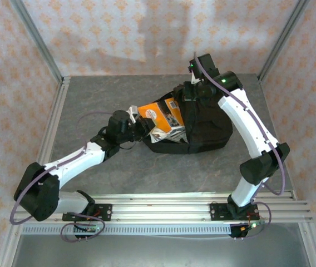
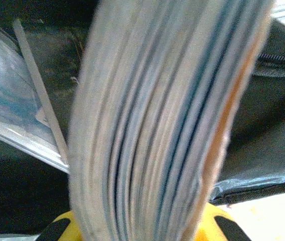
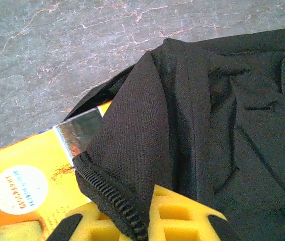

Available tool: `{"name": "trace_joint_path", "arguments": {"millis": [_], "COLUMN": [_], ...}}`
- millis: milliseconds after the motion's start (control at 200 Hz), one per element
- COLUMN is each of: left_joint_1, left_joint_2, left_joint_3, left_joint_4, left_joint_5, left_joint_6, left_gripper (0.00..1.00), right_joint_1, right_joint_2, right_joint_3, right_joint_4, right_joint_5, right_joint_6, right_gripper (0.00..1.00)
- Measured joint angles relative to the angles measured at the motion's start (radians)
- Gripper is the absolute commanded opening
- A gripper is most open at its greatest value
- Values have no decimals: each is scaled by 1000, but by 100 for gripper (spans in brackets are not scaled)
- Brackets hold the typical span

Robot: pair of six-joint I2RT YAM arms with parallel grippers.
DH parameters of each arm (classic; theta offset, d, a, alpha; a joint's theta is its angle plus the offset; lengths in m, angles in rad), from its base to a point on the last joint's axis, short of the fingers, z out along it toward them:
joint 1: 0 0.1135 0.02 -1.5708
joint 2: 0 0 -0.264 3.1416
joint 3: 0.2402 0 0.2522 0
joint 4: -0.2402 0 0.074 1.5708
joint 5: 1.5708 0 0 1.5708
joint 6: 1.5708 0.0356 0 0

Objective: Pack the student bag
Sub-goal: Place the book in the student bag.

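Right of centre on the tabletop (image 1: pixel 91 94), our right jaws pinch the student bag (image 1: pixel 211 130) at its rim while our left jaws clamp the orange book (image 1: pixel 161 114) just left of its mouth.

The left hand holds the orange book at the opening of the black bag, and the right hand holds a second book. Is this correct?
Not quite. The right hand holds no book: it is shut on the zippered edge of the student bag, as the right wrist view shows. The rest is right.
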Motion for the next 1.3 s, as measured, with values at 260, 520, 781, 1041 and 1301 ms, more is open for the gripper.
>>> {"name": "trace_joint_path", "arguments": {"millis": [260, 520, 781, 1041, 1301], "left_joint_1": [-4, -70, -126, -124, -90], "left_joint_2": [192, 440, 603, 469, 176], "left_joint_3": [34, 277, 388, 340, 281], "left_joint_4": [134, 178, 182, 34, -142], "left_joint_5": [69, 92, 100, 61, -31], "left_joint_6": [-55, -46, -32, 54, 169], "left_gripper": [0, 16, 50, 79, 85], "right_joint_1": [0, -2, -5, -26, -26], "right_joint_2": [11, 11, -16, -54, -61], "right_joint_3": [7, -54, -178, -244, -309], "right_joint_4": [1, 86, 180, 242, 278], "right_joint_5": [-43, -103, -109, -108, -109], "right_joint_6": [4, 72, 164, 196, 195], "right_gripper": [0, 0, 0, 0, 0]}}
